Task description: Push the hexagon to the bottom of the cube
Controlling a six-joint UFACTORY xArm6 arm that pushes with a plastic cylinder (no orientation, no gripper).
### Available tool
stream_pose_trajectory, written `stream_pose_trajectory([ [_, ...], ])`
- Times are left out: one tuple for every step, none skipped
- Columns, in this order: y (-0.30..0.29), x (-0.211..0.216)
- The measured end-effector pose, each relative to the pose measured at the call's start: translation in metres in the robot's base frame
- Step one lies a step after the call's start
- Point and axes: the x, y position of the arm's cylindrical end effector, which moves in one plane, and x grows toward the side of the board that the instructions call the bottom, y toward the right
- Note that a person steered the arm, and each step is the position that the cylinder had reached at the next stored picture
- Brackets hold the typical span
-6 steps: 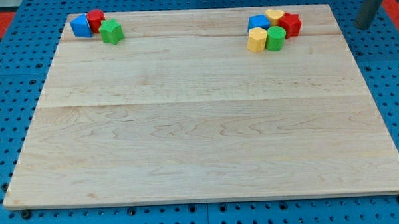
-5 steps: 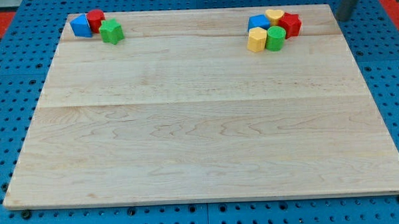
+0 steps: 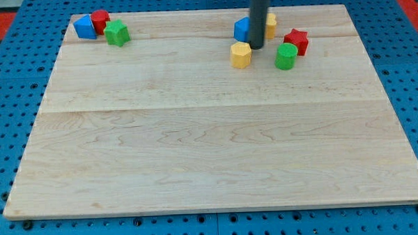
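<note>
My tip (image 3: pixel 255 47) sits upper right of the frame, just right of the yellow hexagon (image 3: pixel 241 54) and below the blue cube (image 3: pixel 243 29), apparently placed to shove the hexagon under the cube on the table (image 3: pixel 210 145); no pincer fitted.

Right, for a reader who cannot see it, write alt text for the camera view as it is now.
My tip rests just right of the yellow hexagon, among a blue block, a yellow block, a red star and a green cylinder near the wooden board's top right. A blue block, red block and green star cluster top left.
</note>
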Motion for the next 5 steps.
stream_pose_trajectory([
  [-0.010, 0.048],
  [-0.060, 0.055],
  [-0.017, 0.022],
  [0.004, -0.003],
  [0.008, -0.003],
])
